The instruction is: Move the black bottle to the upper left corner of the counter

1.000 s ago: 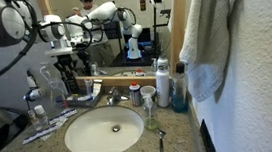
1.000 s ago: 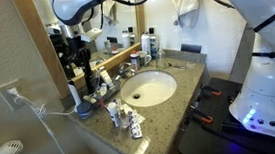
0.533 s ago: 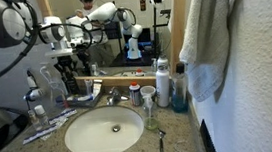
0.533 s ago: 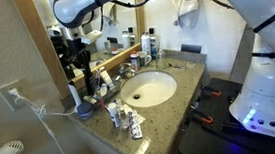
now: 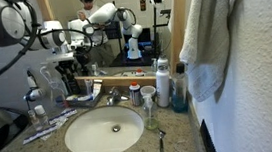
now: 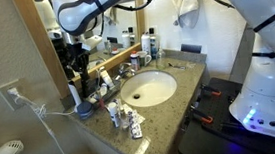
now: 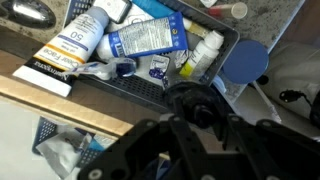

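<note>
Basin: white oval basin (image 5: 103,132) set in the counter (image 5: 182,132), in front of and lower than the end effector; unchanged since the earlier frames.
Far-side items: silver spray can (image 5: 162,82) and blue-liquid bottle (image 5: 178,98) stand upright across the basin, well apart from the end effector; no shift noted.
Tray: black tray (image 7: 150,88) lies directly beneath the end effector at the back corner of the counter. It holds a sunscreen tube (image 7: 75,45) and a blue packet (image 7: 150,38), the tube leaning against the tray's edge, the packet lying flat.
Black bottle: the black bottle (image 5: 68,82) (image 6: 80,70) hangs upright from the end effector, over the tray. In the wrist view its round dark top (image 7: 193,100) sits between the fingers. Whether its base touches anything cannot be told.
End effector: the end effector (image 5: 66,65) (image 6: 76,54) (image 7: 195,112) points downward, jaws clamped on the black bottle.
Change: the upper links of the arm (image 6: 101,2) have swung slightly since the earlier frames. The end effector and bottle remain over the same corner.
Mirror: mirror (image 5: 120,17) just behind the end effector.
</note>
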You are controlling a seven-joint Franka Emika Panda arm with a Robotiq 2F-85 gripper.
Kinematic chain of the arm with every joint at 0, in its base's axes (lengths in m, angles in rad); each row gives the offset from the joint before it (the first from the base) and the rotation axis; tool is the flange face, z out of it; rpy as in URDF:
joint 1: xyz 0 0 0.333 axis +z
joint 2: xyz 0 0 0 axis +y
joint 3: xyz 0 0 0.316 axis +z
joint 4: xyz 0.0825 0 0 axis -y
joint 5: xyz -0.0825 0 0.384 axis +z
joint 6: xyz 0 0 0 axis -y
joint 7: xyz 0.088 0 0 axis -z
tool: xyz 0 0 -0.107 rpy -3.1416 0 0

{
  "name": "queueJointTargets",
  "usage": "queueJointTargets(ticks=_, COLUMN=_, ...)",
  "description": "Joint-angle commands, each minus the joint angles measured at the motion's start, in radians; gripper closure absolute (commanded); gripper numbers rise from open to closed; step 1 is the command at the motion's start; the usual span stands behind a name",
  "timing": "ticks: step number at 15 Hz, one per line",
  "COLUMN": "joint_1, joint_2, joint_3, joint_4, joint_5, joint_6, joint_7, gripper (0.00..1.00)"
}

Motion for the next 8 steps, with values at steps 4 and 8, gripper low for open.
queueJointTargets(ticks=4, joint_1=-0.025, joint_2=-0.002, joint_3=-0.027, joint_4=-0.054, joint_5=-0.014, joint_6=0.208, joint_7=-0.003, gripper=0.9)
queueJointTargets(ticks=8, joint_1=-0.022, joint_2=-0.006, joint_3=-0.047, joint_4=-0.101, joint_5=-0.026, joint_6=0.284, joint_7=0.013, gripper=0.9)
